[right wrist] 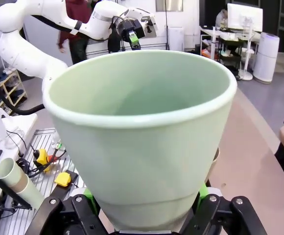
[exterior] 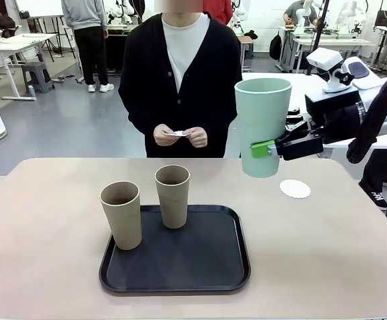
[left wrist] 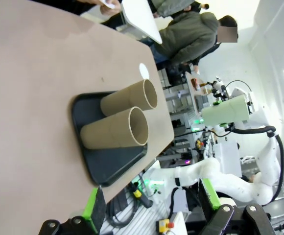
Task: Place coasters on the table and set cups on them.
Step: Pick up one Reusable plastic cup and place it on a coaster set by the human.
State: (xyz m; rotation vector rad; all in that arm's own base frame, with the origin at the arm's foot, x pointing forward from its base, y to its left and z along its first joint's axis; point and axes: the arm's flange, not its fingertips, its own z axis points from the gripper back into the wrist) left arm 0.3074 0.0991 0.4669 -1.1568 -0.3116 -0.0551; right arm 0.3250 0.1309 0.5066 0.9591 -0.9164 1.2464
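Note:
My right gripper (exterior: 274,148) is shut on the mint green cup (exterior: 263,127), holding it upright in the air above the table's (exterior: 47,220) far right part. In the right wrist view this cup (right wrist: 142,137) sits between my right gripper's (right wrist: 146,215) green pads. One white scalloped coaster (exterior: 295,189) lies on the table just right of and below the cup. Two beige cups (exterior: 121,215) (exterior: 172,196) stand upright on the black tray (exterior: 180,267). The person's hands hold more coasters (exterior: 179,133). My left gripper (left wrist: 152,200) is open, at the table's left side.
The person stands at the far edge, hands at waist height over the table's rim. Bare tabletop lies left of the tray and along the right side around the coaster. White tables and other people stand farther back.

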